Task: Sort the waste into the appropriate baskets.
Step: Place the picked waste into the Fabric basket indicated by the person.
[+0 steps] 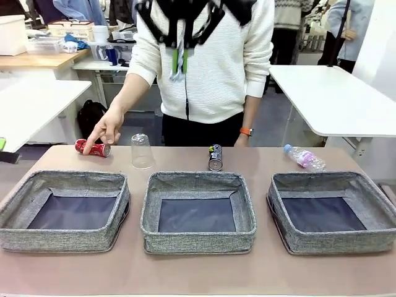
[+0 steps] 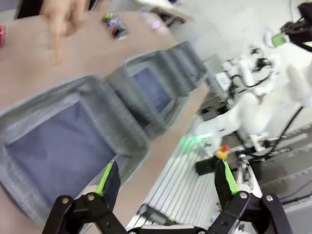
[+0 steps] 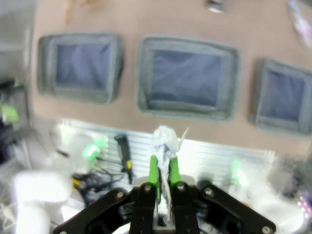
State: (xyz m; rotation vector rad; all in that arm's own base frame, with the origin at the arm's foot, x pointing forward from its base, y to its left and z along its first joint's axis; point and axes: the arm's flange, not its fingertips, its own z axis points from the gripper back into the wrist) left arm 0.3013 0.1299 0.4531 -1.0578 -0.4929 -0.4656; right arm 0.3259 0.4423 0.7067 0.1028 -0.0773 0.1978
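From the front, three grey woven-fabric baskets with soft walls and dark flat bottoms sit in a row on the brown worktop (image 1: pixel 198 272): the left basket (image 1: pixel 55 240), the middle basket (image 1: pixel 198 242) and the right basket (image 1: pixel 337 242). Behind them, along the far edge, lies the litter. A person's hand (image 1: pixel 106 131) hovers near a crushed red can (image 1: pixel 93 148) behind the left basket. Just beside it a clear plastic cup (image 1: pixel 142 151) stands upside down. A dark can (image 1: pixel 215 158) sits behind the middle basket, its print too small to read. A clear bottle (image 1: pixel 304 158) with a blue cap and a pink label lies on its side behind the right basket. The right wrist view looks down from high over the near edge onto all three baskets, blurred. Here the right pincer (image 3: pixel 164 163) has its green pads squeezed together on a white crumpled paper ball (image 3: pixel 165 139), which sticks up above the fingertips, well apart from the baskets. The left wrist view looks slantwise along the row. The left pincer (image 2: pixel 166 170) is spread wide and holds nothing, one finger above the near corner of the left basket and the other out past the worktop's edge. The hand, the dark can and the bottle show there as smears.
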